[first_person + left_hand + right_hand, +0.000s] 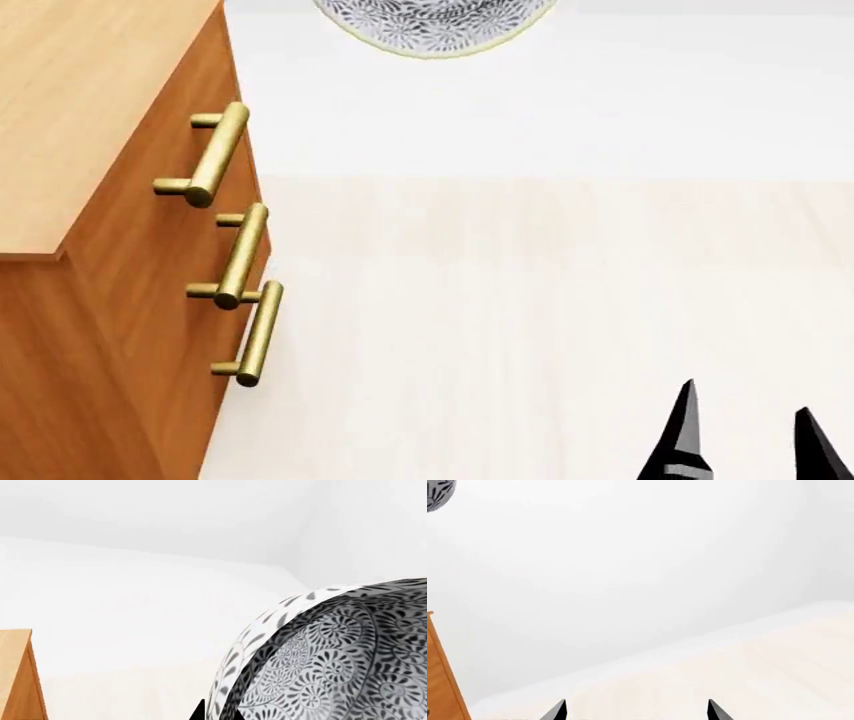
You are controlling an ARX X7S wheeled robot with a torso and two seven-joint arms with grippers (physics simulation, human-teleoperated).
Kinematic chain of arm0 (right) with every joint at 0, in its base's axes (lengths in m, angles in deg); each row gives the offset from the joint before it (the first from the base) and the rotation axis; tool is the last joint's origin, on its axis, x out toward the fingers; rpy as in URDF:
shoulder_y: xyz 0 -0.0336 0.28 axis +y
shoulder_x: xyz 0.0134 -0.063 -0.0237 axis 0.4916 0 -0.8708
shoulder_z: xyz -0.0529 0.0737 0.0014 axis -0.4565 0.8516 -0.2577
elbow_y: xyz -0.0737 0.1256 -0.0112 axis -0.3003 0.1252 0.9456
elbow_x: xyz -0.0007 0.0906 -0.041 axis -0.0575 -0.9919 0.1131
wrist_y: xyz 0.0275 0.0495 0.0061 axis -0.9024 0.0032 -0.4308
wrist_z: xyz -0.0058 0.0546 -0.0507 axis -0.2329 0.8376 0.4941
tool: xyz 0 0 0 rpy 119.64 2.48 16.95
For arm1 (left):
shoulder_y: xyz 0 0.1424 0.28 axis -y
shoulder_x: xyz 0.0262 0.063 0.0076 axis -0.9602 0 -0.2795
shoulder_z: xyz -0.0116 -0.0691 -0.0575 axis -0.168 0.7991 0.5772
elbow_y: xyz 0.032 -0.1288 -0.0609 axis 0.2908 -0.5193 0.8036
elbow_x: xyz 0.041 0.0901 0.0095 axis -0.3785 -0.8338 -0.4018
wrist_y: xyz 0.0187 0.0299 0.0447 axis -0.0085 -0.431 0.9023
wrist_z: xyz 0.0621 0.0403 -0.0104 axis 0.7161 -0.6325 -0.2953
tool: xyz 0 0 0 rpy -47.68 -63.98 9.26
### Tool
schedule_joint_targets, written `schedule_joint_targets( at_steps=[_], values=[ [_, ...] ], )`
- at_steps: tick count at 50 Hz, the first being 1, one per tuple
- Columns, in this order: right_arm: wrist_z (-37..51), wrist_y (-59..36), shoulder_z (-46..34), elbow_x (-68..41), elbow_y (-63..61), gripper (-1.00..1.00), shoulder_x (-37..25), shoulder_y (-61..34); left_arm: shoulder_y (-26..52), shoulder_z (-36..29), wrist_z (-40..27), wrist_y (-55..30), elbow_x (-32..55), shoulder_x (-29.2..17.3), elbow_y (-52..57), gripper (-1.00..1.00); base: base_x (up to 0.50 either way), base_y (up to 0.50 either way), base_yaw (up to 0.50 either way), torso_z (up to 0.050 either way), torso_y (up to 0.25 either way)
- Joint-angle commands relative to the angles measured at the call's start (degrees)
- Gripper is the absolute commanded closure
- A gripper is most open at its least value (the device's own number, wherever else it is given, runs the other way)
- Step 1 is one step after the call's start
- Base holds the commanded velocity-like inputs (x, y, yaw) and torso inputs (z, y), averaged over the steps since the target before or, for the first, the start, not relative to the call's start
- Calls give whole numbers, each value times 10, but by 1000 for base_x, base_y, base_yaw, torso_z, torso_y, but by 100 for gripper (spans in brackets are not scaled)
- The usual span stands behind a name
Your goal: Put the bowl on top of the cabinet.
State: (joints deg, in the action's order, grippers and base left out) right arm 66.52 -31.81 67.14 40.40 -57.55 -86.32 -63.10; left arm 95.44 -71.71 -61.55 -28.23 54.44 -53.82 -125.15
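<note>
The bowl (pixel 333 660), deep and white with a dense grey-black floral pattern, fills the lower right of the left wrist view. My left gripper (pixel 220 713) is shut on its rim, one dark fingertip on each side of the wall. In the head view the bowl (pixel 434 22) hangs at the top edge, up in the air and right of the cabinet (pixel 94 110); the left gripper itself is out of that view. The orange-brown cabinet top is bare where it shows. My right gripper (pixel 742 435) stands open low at the right with nothing between its fingers (pixel 557 711).
Three brass bar handles (pixel 220 150) stick out from the cabinet's drawer fronts toward the open floor. Pale floor (pixel 534 320) stretches right of the cabinet to a white wall (pixel 640 555). The cabinet's edge (pixel 17 680) shows in the left wrist view.
</note>
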Motion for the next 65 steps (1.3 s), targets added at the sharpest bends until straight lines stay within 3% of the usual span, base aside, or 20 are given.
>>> schedule_joint_targets(
  at_steps=[1,5,10,13,18,23,28,30,38,39,40,42,45,49,65],
  values=[
    [3,-9,2,-4,25,-100,2,-17,32,81,6,15,-46,-6,-64,100,0,0,0,0,0],
    [8,-8,4,-1,24,-100,1,-16,28,248,3,-6,-187,-6,-64,100,0,0,0,2,0],
    [7,-11,5,-6,31,-100,1,-21,23,530,6,-16,-420,-3,-64,100,0,0,0,0,2],
    [9,-10,5,-3,27,-100,1,-18,25,652,7,-12,-534,0,-64,100,0,0,0,0,0],
    [12,-6,7,-1,17,-100,-2,-10,32,838,-21,-20,-631,-5,-64,100,0,0,0,0,0],
    [10,-3,11,-8,16,-100,-3,-8,45,952,-87,-4,-684,-8,-64,100,0,0,0,0,0],
    [5,-4,12,-14,16,-100,-4,-7,53,992,-105,3,-713,-9,-64,100,0,0,0,0,0],
    [2,-7,8,-15,18,-100,-3,-10,46,1037,-142,36,-704,-11,-64,100,0,0,0,0,0],
    [7,-1,12,-13,6,-100,-5,0,41,1065,-179,58,-725,-16,-64,100,0,0,0,0,1],
    [6,0,12,-14,3,-100,-6,2,42,1071,-224,49,-730,-18,-64,100,0,0,0,0,0],
    [7,0,12,-13,3,-100,-6,3,42,1076,-200,64,-724,-17,-64,100,0,0,0,0,0],
    [6,-1,10,-12,3,-100,-5,2,50,1053,-172,57,-735,-16,-64,100,0,0,0,0,0],
    [7,-2,9,-11,5,-100,-4,0,47,1089,-239,61,-722,-18,-64,100,0,0,0,0,0],
    [5,-2,9,-13,5,-100,-5,0,45,1084,-336,128,-742,-16,-64,100,0,0,0,0,0],
    [6,-6,5,-10,12,-100,-2,-7,35,1072,-435,200,-736,-15,-64,100,0,0,0,0,1]
  ],
)
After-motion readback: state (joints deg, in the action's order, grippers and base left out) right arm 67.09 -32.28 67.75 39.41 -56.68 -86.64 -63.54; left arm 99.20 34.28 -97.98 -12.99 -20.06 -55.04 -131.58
